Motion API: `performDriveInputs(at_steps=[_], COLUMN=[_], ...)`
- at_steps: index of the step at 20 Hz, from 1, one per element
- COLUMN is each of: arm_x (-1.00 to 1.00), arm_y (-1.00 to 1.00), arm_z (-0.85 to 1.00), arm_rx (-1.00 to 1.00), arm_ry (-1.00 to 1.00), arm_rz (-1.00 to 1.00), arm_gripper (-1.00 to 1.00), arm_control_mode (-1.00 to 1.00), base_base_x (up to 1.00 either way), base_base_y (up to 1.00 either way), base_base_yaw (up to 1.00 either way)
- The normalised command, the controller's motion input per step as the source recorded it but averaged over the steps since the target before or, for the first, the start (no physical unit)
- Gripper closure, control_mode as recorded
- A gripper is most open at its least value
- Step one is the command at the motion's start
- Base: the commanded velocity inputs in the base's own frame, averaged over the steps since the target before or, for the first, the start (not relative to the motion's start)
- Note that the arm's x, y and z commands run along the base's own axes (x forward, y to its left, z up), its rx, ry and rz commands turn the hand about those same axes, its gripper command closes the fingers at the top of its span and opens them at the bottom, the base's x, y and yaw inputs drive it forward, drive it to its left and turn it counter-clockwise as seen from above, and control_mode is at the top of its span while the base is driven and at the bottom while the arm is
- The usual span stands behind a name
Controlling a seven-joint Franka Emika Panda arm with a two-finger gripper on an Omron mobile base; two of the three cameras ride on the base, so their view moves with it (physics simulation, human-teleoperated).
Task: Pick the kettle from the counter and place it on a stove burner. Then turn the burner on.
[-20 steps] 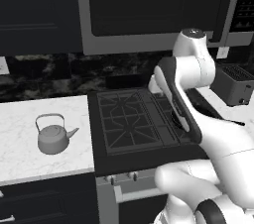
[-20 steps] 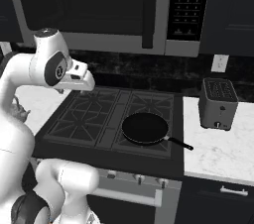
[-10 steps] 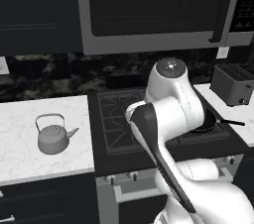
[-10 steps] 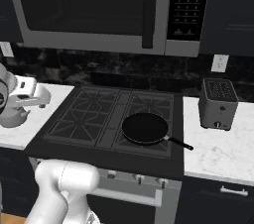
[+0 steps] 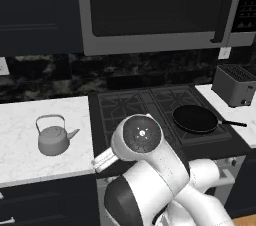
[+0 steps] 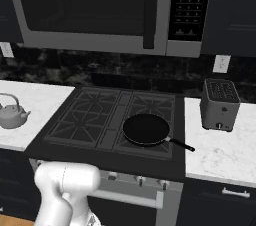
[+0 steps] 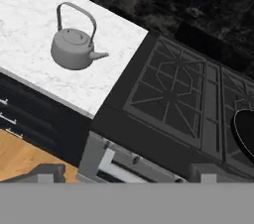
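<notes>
The arm has swung down and toward the left over the last second: earlier it stood tall above the cooktop, now its round joint sits low at the stove's front edge in the left base view. The fixed things hold their places, so the base itself has not driven. The gripper point(image 7: 128, 172) shows its two dark finger tips at the bottom of the hand view, set wide apart with nothing between them; the jaws stand fully spread and hold nothing.

Nearest the hand camera lie the oven front and its knob row. Beyond that, the counter point(image 7: 106, 77), white marble with grey veins, carries the kettle point(image 7: 74, 44), which stands upright with its wire handle raised and its spout pointing toward the stove. The kettle is untouched and well apart from the finger tips. It also appears on the counter point(image 5: 25, 155) in the left base view as the same kettle point(image 5: 52, 137).

Further along, the stove burner point(image 7: 171, 94) nearest the counter lies bare. The frying pan point(image 5: 195, 118) occupies the front burner on the far side. A toaster point(image 5: 234, 86) stands on the far counter.

Judgement: the reach toward the kettle is under way; pick, placement and ignition all remain.
</notes>
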Motion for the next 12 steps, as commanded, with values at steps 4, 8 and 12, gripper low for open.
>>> performDriveInputs(at_steps=[4,8,12], arm_x=[-0.45,-0.06,0.16], arm_y=[1.0,0.79,0.05], arm_z=[-0.08,0.0,0.0], arm_rx=[-0.03,0.0,0.0], arm_ry=[-0.1,-0.11,-0.03], arm_rz=[0.33,0.27,0.01], arm_gripper=[-1.0,-1.0,-1.0], arm_control_mode=[-1.0,-1.0,-1.0], base_base_x=[0.0,0.0,0.0], base_base_y=[0.0,0.0,0.0], base_base_yaw=[0.0,0.0,0.0])
